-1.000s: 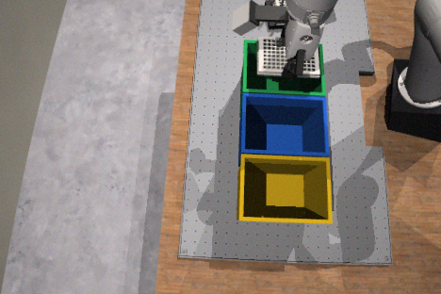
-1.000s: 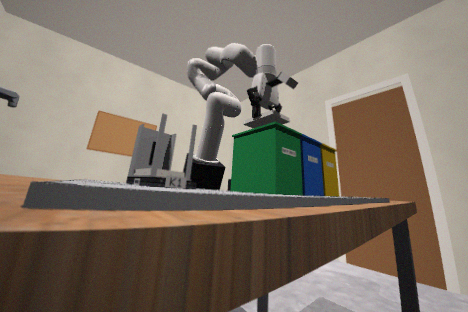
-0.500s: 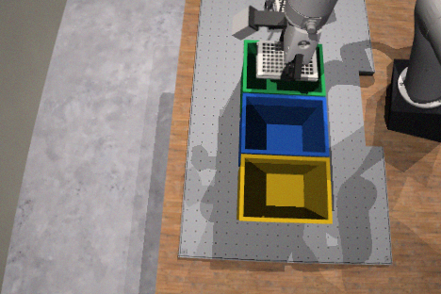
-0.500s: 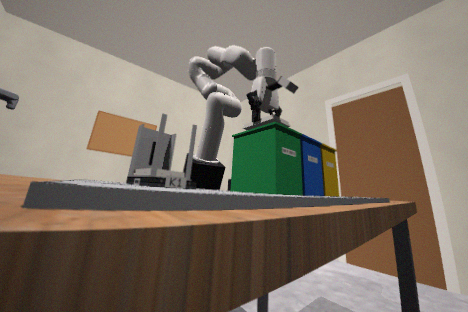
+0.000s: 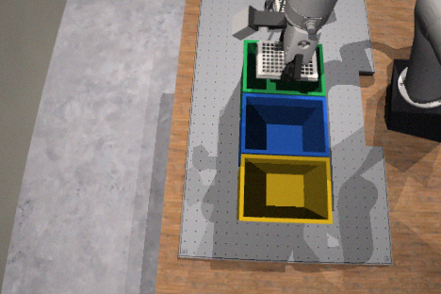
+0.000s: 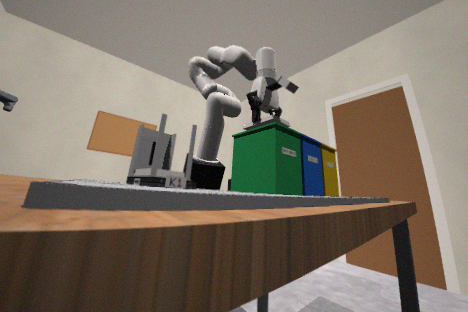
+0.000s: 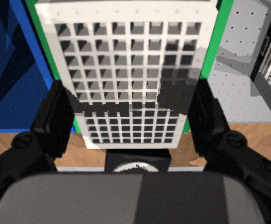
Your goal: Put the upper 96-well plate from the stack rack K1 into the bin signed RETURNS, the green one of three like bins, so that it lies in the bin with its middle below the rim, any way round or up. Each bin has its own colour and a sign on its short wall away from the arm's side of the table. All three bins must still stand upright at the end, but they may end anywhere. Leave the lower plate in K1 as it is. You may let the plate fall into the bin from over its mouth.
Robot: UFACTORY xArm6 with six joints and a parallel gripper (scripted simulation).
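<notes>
Reading the exterior view from its left side, we first meet the stack rack K1 (image 6: pixel 150 157) on the grey perforated mat (image 6: pixel 100 195); one plate (image 6: pixel 147 173) lies low in it by the K1 label, which we take for the lower plate left in place, and we see no second plate above it. Next comes the arm's black base (image 6: pixel 205 174), and then the green bin (image 6: pixel 260 160), with the blue bin (image 6: pixel 312 167) and the yellow bin (image 6: pixel 330 165) just beyond it in a touching row; all three stand upright. Each bears a small sign on its near wall in this view, too small for us to read, so we go by colour for RETURNS. Our gripper (image 7: pixel 133 110) has its fingers spread wide and clamped on the two long sides of the upper 96-well plate (image 7: pixel 131 55), which we hold level, wells up. In the top view the plate (image 5: pixel 270 58) sits inside the green rim (image 5: pixel 245 68), over the half of the mouth nearest the rack. From the side it appears to ride at or just above the rim, so we judge its middle is not yet below it. So the pick and the carry look done. What is left, as we judge it, is to let go so the plate falls inside, then draw away without knocking any bin.
</notes>
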